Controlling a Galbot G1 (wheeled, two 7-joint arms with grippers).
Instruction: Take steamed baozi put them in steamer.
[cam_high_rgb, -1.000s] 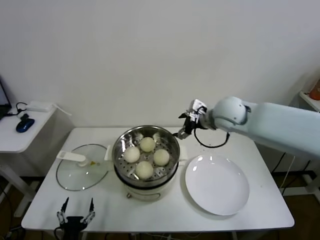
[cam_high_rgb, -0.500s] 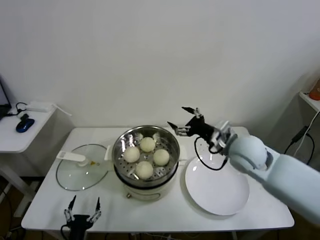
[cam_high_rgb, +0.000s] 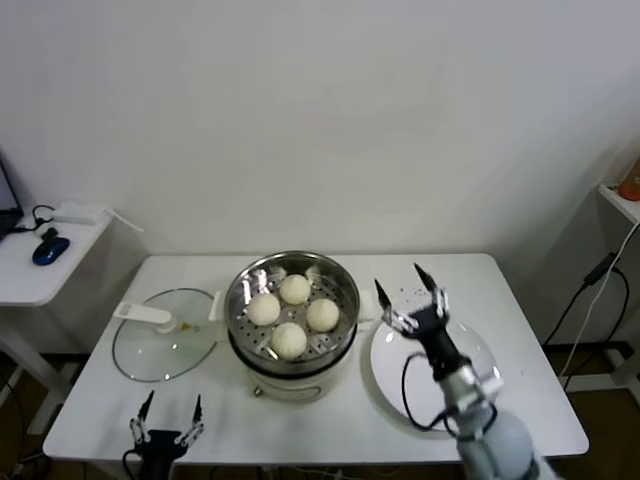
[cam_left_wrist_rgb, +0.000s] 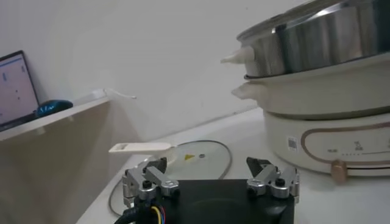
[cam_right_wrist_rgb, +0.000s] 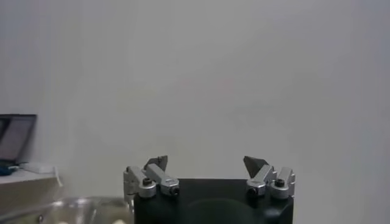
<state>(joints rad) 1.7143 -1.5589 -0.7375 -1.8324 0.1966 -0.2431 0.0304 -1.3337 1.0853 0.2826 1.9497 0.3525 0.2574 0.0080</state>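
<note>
The steel steamer (cam_high_rgb: 292, 262) stands mid-table on its cream base and holds several off-white baozi (cam_high_rgb: 292, 314) on its perforated tray. It also shows in the left wrist view (cam_left_wrist_rgb: 317, 85), and its rim shows in the right wrist view (cam_right_wrist_rgb: 61, 210). My right gripper (cam_high_rgb: 410, 286) is open and empty, pointing up above the white plate (cam_high_rgb: 470, 385), to the right of the steamer. In its own view (cam_right_wrist_rgb: 206, 163) the gripper faces the bare wall. My left gripper (cam_high_rgb: 168, 413) is open and empty, low at the table's front left edge, and also shows in its own view (cam_left_wrist_rgb: 208, 165).
A glass lid (cam_high_rgb: 160, 350) with a white handle lies flat left of the steamer, also in the left wrist view (cam_left_wrist_rgb: 183, 159). A small side table (cam_high_rgb: 45, 262) with a blue mouse stands at far left. A wall is close behind the table.
My right arm has swung away from the steamer's far right rim, up and toward the front, and now stands over the white plate with its fingers up. The left gripper barely moved.
</note>
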